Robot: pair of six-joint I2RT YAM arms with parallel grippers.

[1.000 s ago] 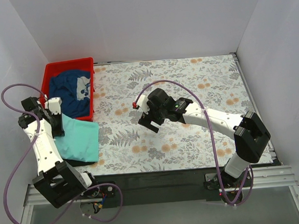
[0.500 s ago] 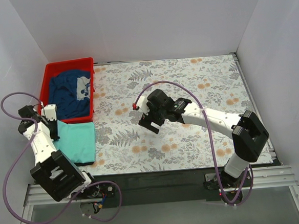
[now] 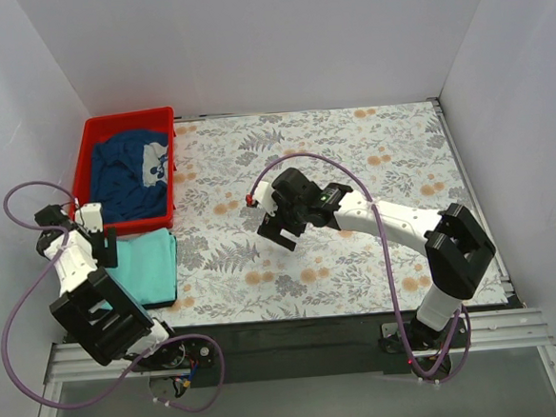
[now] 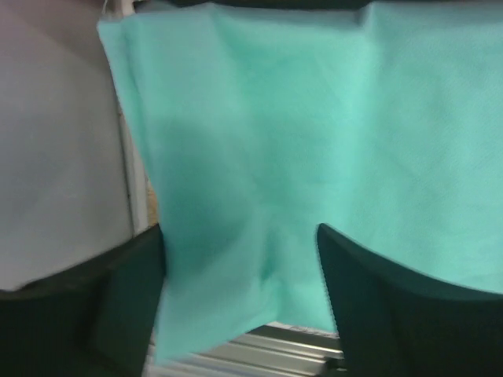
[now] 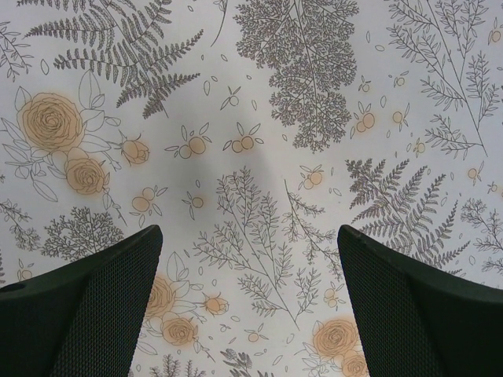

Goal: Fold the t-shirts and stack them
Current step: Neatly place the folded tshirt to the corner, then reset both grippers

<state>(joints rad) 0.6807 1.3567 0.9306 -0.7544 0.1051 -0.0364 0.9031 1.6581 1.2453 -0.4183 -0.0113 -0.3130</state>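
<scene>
A teal t-shirt [image 3: 147, 267] lies folded at the table's near left corner. In the left wrist view the teal t-shirt [image 4: 314, 118] fills most of the picture. My left gripper [image 3: 104, 247] hovers at its left edge. Its jaws stand wide apart and open, with a loose flap of teal cloth [image 4: 220, 298] between them, not pinched. A navy t-shirt [image 3: 128, 176] with a white print lies crumpled in the red bin [image 3: 126, 117]. My right gripper [image 3: 278, 235] hangs open over the bare floral cover [image 5: 259, 157] in the middle of the table, holding nothing.
The red bin stands at the far left, just behind the teal shirt. White walls close in the table on three sides. A metal rail [image 4: 267, 357] runs along the table's near edge, under the left gripper. The floral cover [image 3: 370, 154] spans the rest.
My left arm drew back toward the near left corner with the teal shirt, which now lies more compact. The left gripper then opened and let go. The right arm barely moved.
</scene>
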